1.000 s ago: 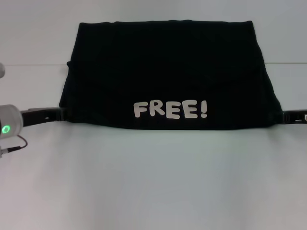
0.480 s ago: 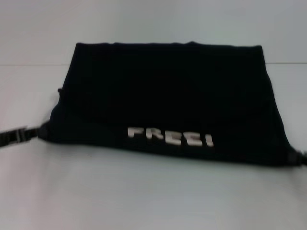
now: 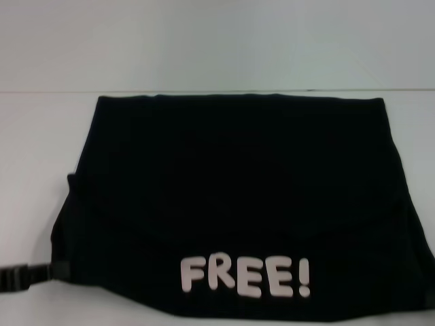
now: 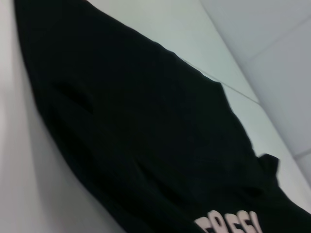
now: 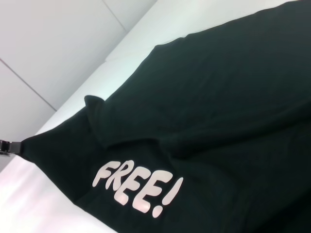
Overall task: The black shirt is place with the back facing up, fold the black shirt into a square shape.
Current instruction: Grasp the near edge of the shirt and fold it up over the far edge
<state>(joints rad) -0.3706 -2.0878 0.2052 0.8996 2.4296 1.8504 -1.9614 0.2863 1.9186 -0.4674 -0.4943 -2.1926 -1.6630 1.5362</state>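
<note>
Black shirt (image 3: 238, 204): large soft garment spread across the white surface (image 3: 204, 47), filling most of the head view and running off its lower right edge.

Position relative to tools: left tool (image 3: 24, 277) sits at the shirt's lower left corner, low on the robot's left, its dark tip touching the cloth where the corner is drawn out to a point. The right wrist view shows the same tool (image 5: 6, 146) at the pulled tip of that corner. The tip shows on top of the cloth, but whether its fingers are clamped on the fabric cannot be told. Right tool: nearly shut, most likely holding cloth.

Appearance: plain black, folded over itself, with a straight far edge and sides widening toward the robot. A folded flap lies across the near part, its edge running as a shallow crease above the print. White cartoon lettering "FREE!" (image 3: 245, 275) faces up near the near edge, roughly centred. The left side shows a small step in its outline. Fabric lies mostly smooth, with soft ridges visible in both wrist views (image 4: 146, 136).
</note>
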